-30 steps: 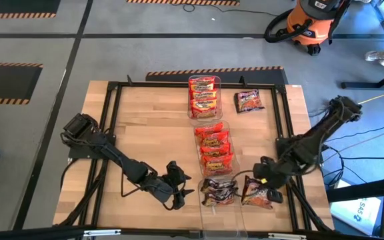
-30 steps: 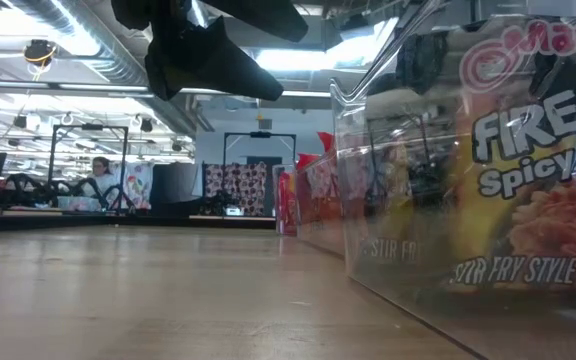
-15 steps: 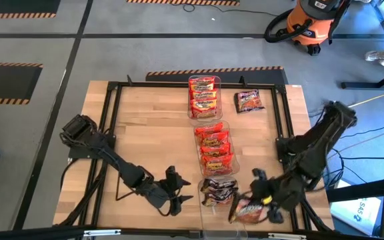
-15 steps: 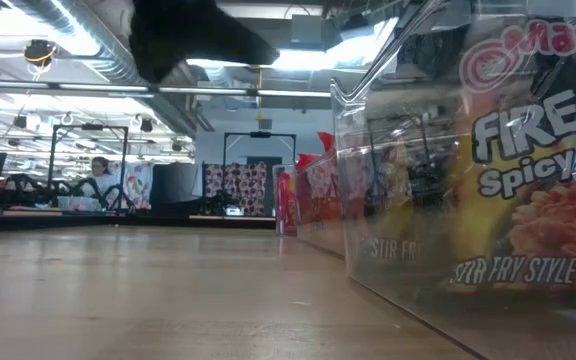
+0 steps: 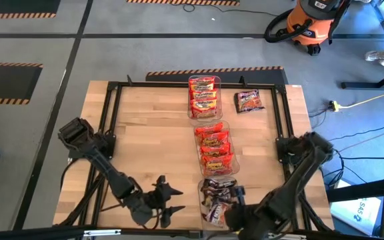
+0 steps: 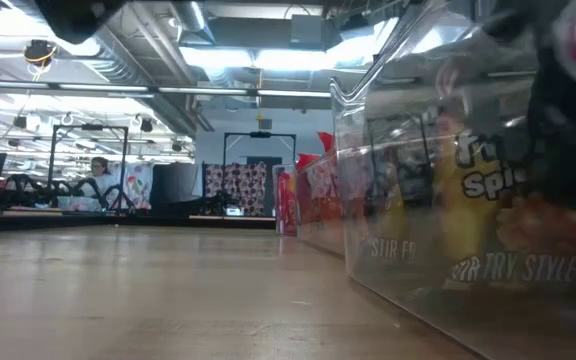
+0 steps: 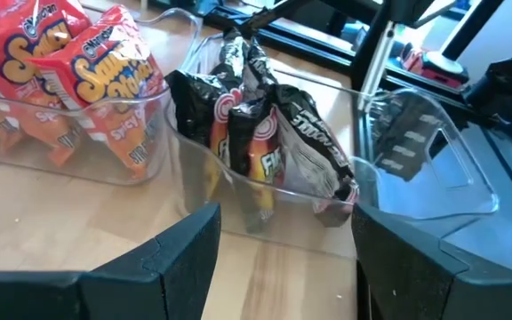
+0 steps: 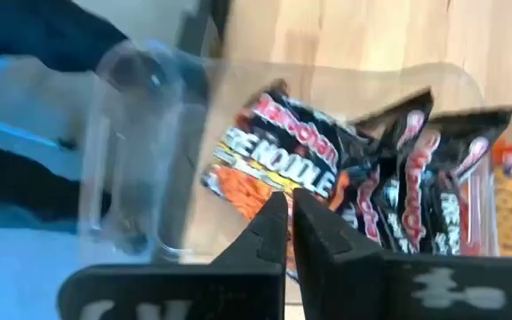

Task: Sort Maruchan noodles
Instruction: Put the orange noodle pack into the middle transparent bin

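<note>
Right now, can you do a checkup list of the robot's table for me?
Surface: wooden table, black frame around it.
Job's things: red-yellow packets in far bin, orange-red packets in middle bin, dark packets in near bin; one loose dark packet on the table.
Clutter: nothing seen.
Grippers: left pincer open beside near bin; right pincer at near bin.
Cables: yellow cable on floor.
Surroundings: orange vacuum; person far off.

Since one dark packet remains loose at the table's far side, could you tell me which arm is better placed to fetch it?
Probably the right gripper: the loose dark crinkly packet lies on its side, right of the clear plastic bins.
</note>
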`<control>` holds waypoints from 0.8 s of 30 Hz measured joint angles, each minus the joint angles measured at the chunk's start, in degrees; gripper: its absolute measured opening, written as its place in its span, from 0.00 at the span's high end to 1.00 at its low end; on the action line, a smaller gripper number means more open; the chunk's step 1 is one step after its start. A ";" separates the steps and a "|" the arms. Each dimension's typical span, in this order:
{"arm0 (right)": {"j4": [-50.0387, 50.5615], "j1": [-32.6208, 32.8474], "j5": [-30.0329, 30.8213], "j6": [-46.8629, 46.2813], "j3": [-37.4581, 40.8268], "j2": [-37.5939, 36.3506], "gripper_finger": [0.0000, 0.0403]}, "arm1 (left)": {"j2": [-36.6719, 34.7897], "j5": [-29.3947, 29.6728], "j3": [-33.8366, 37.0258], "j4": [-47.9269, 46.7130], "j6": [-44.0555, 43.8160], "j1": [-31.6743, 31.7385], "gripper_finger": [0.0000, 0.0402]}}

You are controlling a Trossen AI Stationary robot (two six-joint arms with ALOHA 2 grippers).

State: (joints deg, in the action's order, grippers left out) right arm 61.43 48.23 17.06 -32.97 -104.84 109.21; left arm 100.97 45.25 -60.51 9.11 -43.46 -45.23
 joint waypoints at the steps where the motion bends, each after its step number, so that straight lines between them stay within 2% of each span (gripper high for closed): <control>1: 1.27 0.00 -0.50 -0.38 -0.58 1.04 1.00 | 0.00 0.43 0.00 0.08 0.02 -0.22 0.38; 9: 0.64 -1.05 -4.66 -3.99 -1.35 2.38 1.00 | 0.00 0.72 0.00 0.04 0.06 -0.21 0.38; 12: -1.95 -1.54 -5.33 -1.92 -1.35 2.38 0.97 | 0.00 0.72 0.00 0.04 0.07 -0.06 0.38; 15: -6.55 -2.56 -7.08 2.06 -1.22 2.99 0.88 | 0.00 0.72 0.00 0.04 0.11 0.17 0.38; 19: -10.44 -3.76 -8.31 9.14 -1.14 5.86 0.69 | 0.00 0.71 0.00 0.03 0.12 0.24 0.38; 24: -11.50 -5.21 -9.88 16.65 -1.09 9.98 0.49 | 0.00 0.55 0.00 0.02 0.33 0.24 0.38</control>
State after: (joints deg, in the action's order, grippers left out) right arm 49.93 43.02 7.19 -16.32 -105.93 119.19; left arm 100.97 45.80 -60.51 9.13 -43.13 -44.99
